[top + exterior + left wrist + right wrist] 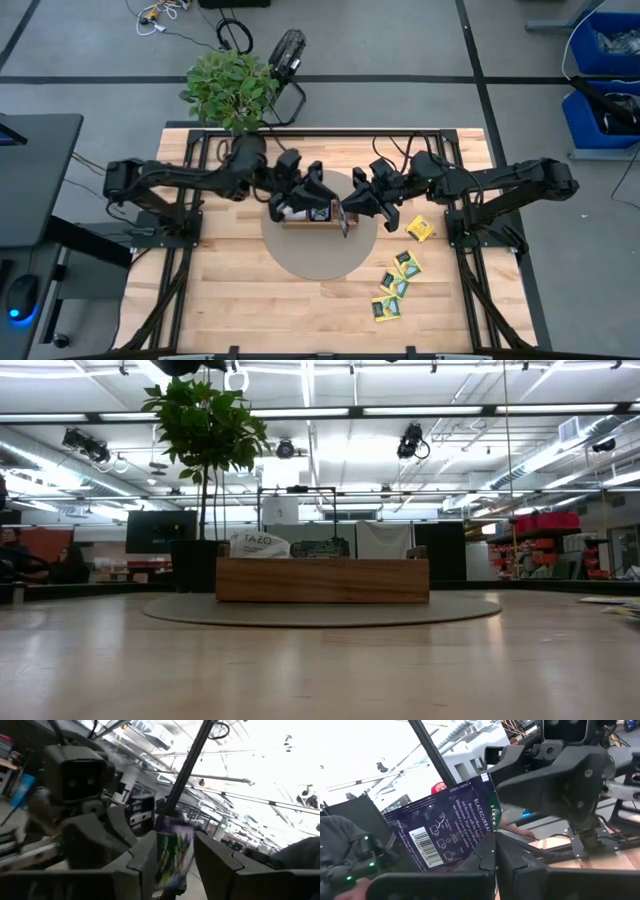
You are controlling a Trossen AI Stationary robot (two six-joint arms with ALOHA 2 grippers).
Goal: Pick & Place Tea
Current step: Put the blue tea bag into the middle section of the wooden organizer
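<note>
My right gripper [492, 851] is shut on a dark blue tea packet [447, 827] with a barcode, held up above the middle of the table. In the high view this gripper [348, 211] faces my left gripper [326, 203] over the brown wooden tray [306, 220]. My left gripper [175, 867] has its fingers apart, and a green, white and purple packet face [172, 852] shows in the gap. A white packet [258, 544] sticks up out of the tray [322, 580]. Several yellow-green packets [398, 285] lie flat on the table at the right. My right gripper pinches the dark blue packet at its lower edge [472, 856] between its two fingers, coming about level from the table's right. The packet stands up tilted above the fingers, barcode face toward the wrist camera, lifted clear of the tray. My left gripper's fingers [215, 865] flank a packet; I cannot tell whether they touch it.
The tray stands on a round grey mat [320, 258] at the table's middle. One more yellow packet [419, 229] lies near the right arm. A potted plant [230, 88] stands at the far edge, behind the tray.
</note>
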